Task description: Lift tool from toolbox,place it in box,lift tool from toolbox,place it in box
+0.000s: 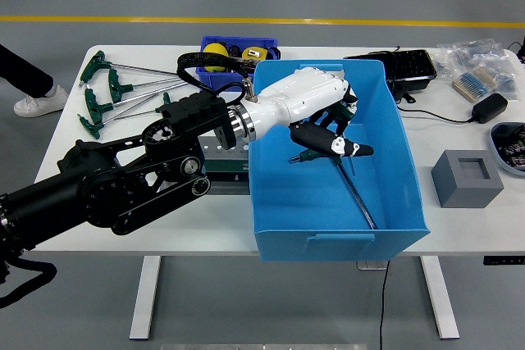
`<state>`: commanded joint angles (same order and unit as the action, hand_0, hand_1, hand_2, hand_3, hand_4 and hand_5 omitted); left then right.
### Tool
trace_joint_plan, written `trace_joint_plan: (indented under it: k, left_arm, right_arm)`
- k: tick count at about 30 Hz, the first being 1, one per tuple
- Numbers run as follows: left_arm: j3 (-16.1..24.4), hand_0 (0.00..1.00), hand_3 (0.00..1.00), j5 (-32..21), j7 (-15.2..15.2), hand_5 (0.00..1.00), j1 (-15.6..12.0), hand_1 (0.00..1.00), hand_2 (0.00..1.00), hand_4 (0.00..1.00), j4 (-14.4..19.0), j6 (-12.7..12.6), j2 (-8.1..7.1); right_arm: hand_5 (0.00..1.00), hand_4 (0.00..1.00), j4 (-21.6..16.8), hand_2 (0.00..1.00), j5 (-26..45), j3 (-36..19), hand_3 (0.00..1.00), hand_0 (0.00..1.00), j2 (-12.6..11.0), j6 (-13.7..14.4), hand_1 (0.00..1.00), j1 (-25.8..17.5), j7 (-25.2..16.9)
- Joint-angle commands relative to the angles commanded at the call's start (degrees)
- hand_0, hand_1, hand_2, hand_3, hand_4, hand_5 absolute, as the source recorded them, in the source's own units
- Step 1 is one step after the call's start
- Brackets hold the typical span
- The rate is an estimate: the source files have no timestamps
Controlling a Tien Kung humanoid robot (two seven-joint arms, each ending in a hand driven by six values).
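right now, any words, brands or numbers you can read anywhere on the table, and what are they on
None can be read in the head view.
Green tool holder: the left arm covers most of it, so any label is hidden.
Yellow tape measure in the small blue bin: markings too small to read.
Plastic bags at the far right: print blurred.
Big blue box, grey block, black adapter: no text shows.
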<state>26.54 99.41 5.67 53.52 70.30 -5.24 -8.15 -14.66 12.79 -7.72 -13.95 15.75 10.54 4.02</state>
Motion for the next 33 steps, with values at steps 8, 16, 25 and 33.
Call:
trace_joint_plan:
  k: [8, 16, 25, 33]
  left_arm:
    - [0.6, 0.971, 0.867, 0.7, -0.3, 0.895, -0.3, 0.998, 0.998, 0.993, -1.4, 1.9, -0.21]
    - [3.7, 0.997, 0.882, 2.6, -1.3, 0.901, -1.5, 0.998, 0.998, 0.995, -2.9, 2.2, -0.97]
    - [12.8, 0.998, 0.895, 3.0, -1.5, 0.901, -5.2, 0.998, 0.998, 0.990, -2.0, 1.6, -2.20]
    - [29.2, 0.982, 0.876, -5.8, -0.1, 0.888, -13.7, 0.979, 0.998, 0.981, 3.5, -3.2, -2.06]
  right_arm:
    - [0.712, 0.792, 0.0, 0.746, -0.5, -0.3, 0.562, 0.722, 0.1, 0.1, 0.693, -0.2, 0.2]
    - [0.712, 0.792, 0.0, 0.746, -1.3, -0.9, 0.562, 0.722, 0.3, 0.2, 0.694, -0.6, 0.5]
    - [0.712, 0.792, 0.0, 0.749, -1.0, -0.7, 0.562, 0.722, 0.4, 0.1, 0.696, -0.6, 0.4]
    - [0.712, 0.791, 0.1, 0.751, 0.4, 0.0, 0.562, 0.722, 0.5, 0.0, 0.696, -0.5, 0.0]
